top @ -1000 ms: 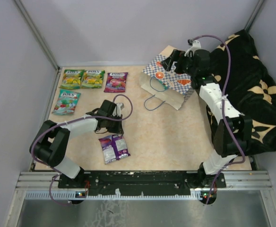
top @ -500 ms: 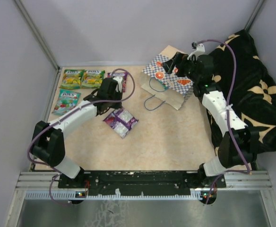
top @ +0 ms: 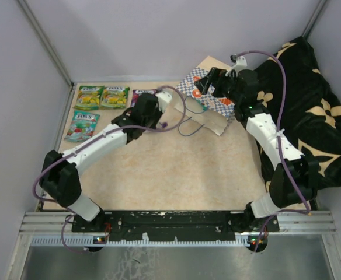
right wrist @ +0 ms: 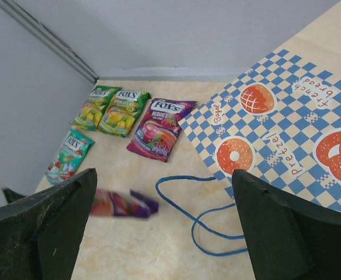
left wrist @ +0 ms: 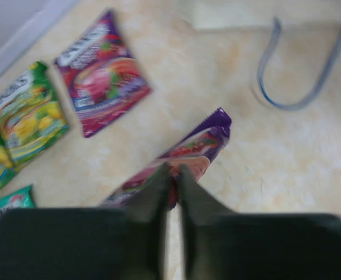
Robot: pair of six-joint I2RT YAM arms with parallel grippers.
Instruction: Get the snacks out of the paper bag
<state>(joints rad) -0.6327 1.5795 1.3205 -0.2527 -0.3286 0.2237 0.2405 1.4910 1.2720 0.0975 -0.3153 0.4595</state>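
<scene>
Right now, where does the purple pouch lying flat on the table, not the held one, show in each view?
Top external: flat purple pouch at back left, partly hidden by the left arm.
Left wrist: upper left, beyond the held pouch.
Right wrist: centre, left of the paper bag.
Shared landmark: the green-yellow pouch right beside it.

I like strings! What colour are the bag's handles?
Blue; the handles show best in the right wrist view.
</scene>
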